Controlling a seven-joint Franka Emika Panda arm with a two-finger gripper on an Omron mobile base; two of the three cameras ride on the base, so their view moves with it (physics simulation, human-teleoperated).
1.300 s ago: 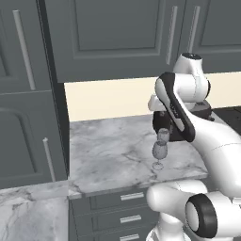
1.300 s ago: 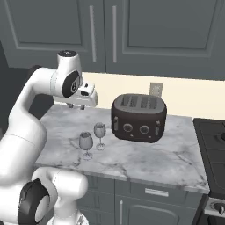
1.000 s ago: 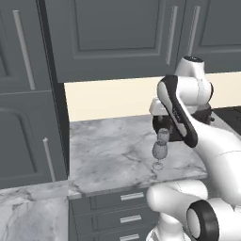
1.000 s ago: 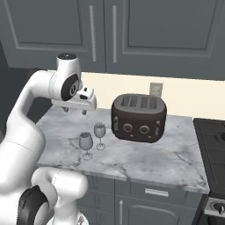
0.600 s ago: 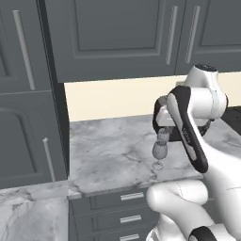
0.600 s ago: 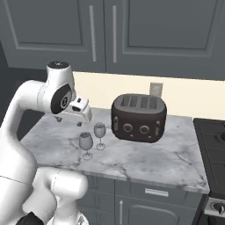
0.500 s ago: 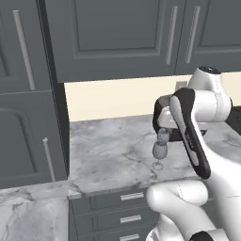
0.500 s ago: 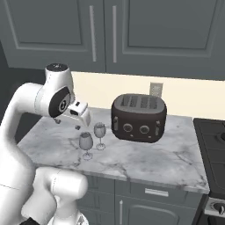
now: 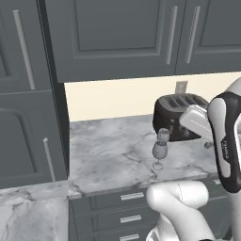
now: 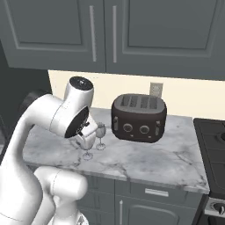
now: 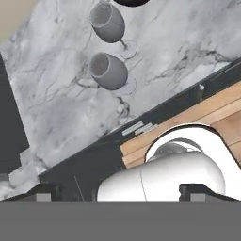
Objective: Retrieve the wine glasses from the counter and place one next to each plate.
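Observation:
Two clear, grey-tinted wine glasses stand side by side on the marble counter (image 9: 108,146), near its front edge. In the hand view I look down on them from above: the nearer glass (image 11: 109,70) and the farther glass (image 11: 107,21). From the left base they are the nearer glass (image 9: 159,151) and the farther glass (image 9: 163,136). My gripper (image 11: 118,192) is open, its fingertips (image 11: 44,193) wide apart with nothing between them, above and short of the glasses. In the right base view my gripper partly covers the nearer glass (image 10: 88,144). The plates are out of view.
A dark toaster (image 10: 138,116) sits just behind the glasses. Dark upper cabinets (image 9: 117,37) hang over the counter and a tall cabinet (image 9: 28,117) closes its left end. Drawers (image 9: 124,207) run below. A stove (image 10: 211,136) borders the right end.
The arm has come toward the glasses and folded lower. The gripper has opened a little wider. The glasses have not moved.

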